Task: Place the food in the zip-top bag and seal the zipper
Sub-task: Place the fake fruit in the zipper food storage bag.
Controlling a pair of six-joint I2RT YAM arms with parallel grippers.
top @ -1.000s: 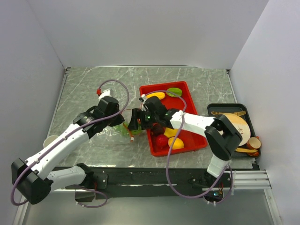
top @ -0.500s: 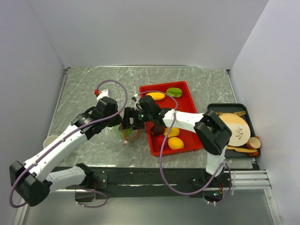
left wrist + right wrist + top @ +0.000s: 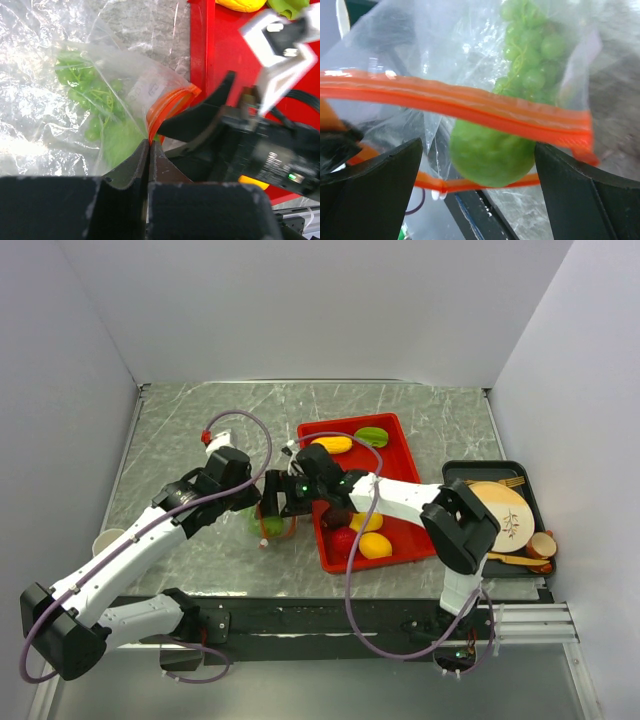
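The clear zip-top bag (image 3: 268,524) lies left of the red tray (image 3: 395,430); green toy grapes (image 3: 82,92) are inside it. My left gripper (image 3: 150,144) is shut on the orange-red zipper strip (image 3: 167,107) and holds the bag's mouth up. My right gripper (image 3: 485,187) is open at the mouth, with a round green toy fruit (image 3: 490,155) between its spread fingers, behind the zipper strip (image 3: 470,107). In the top view the left gripper (image 3: 252,508) and the right gripper (image 3: 273,502) meet at the bag. Yellow (image 3: 333,444), green (image 3: 371,436), red (image 3: 345,540) and dark red (image 3: 338,517) food lies in the tray.
A black tray (image 3: 470,470) at the right holds a tan plate (image 3: 505,510) and wooden cutlery. A paper cup (image 3: 105,540) stands at the left edge. White walls close in the table on three sides.
My right gripper moved slightly left at the bag's mouth, and is still moving. The left gripper stayed on the zipper strip.
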